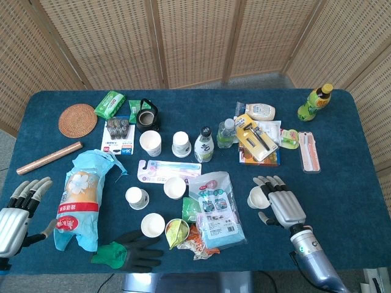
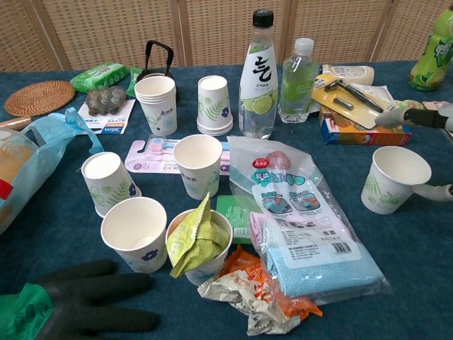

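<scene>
Presently your right hand [image 1: 281, 204] sits just beside the lone paper cup [image 1: 259, 196] at the right of the clutter, fingers spread wide and holding nothing; from the chest view its fingertips [image 2: 407, 117] show past the cup's far side and the thumb at its near side, whether touching you cannot tell. That cup [image 2: 394, 179] is thin white paper with a leaf print, upright, round-rimmed. To its right the blue cloth table [image 1: 348, 201] lies bare up to the edge. To its left a glossy plastic packet [image 1: 217, 207] of folded blue cloth lies flat, near but apart. Behind it a flat box [image 1: 259, 149] with a razor on top stands well apart.

Your left hand [image 1: 15, 213] hovers at the near left edge, fingers apart, holding nothing. Just beside it lies a crinkled blue plastic bag [image 1: 82, 198]; a black rubbery glove [image 1: 131, 250] with a green cuff lies at the front edge.
</scene>
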`<state>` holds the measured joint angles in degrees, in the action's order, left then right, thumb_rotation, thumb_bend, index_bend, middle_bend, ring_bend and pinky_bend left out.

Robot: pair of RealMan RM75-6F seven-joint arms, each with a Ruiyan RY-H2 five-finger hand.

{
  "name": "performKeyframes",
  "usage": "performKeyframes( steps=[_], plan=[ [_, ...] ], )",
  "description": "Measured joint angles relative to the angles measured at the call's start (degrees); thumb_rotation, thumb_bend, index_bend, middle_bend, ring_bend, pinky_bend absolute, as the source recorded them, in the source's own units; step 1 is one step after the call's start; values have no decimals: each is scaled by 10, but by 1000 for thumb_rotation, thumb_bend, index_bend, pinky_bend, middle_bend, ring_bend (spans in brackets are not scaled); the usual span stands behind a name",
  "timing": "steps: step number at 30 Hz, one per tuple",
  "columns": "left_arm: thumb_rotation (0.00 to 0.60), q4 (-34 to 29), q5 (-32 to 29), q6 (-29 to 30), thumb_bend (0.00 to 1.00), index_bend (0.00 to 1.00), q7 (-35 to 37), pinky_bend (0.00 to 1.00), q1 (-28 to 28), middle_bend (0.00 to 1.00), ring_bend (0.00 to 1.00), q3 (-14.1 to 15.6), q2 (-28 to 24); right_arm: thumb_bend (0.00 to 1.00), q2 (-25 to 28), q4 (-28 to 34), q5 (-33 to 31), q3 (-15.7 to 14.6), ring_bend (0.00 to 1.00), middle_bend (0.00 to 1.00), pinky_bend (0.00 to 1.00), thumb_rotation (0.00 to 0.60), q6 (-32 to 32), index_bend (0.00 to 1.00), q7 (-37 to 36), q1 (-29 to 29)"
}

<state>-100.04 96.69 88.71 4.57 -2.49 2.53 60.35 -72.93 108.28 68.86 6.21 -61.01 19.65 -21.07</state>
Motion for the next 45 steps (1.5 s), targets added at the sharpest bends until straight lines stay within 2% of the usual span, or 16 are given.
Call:
performKeyframes(
  steps=[13, 16, 20, 23, 32, 38, 45],
  plan=[
    [600, 9, -5, 4, 388, 0, 7, 17, 3, 99, 95, 2, 4, 377, -13, -20, -33, -10, 0, 123, 4, 600, 12, 0, 8, -20],
    [600, 12, -6, 6, 388, 0, 9, 17, 5, 99, 95, 3, 4, 377, -18, -30, -37, -8, 7, 208, 82, 600, 18, 51, 5, -27],
    [600, 13, -7, 11, 388, 0, 10, 17, 9, 99, 95, 4, 3, 373, -24, -44, -45, -4, 107, 313, 208, 600, 26, 152, 0, -38],
    [600, 16, -9, 17, 387, 0, 13, 17, 13, 99, 95, 4, 2, 374, -26, -50, -49, -3, 145, 347, 273, 600, 30, 192, -4, -44],
    [600, 22, -10, 16, 387, 0, 19, 18, 13, 99, 95, 4, 4, 373, -24, -46, -61, -1, 152, 353, 302, 600, 37, 200, -28, -50],
    [600, 24, -13, 13, 387, 0, 22, 18, 11, 99, 95, 2, 5, 371, -12, -38, -63, 9, 152, 348, 302, 600, 49, 196, -90, -50],
    [600, 22, -13, 12, 387, 0, 20, 18, 9, 99, 95, 1, 7, 363, 2, -38, -44, 32, 152, 345, 302, 600, 84, 189, -252, -48]
  ],
)
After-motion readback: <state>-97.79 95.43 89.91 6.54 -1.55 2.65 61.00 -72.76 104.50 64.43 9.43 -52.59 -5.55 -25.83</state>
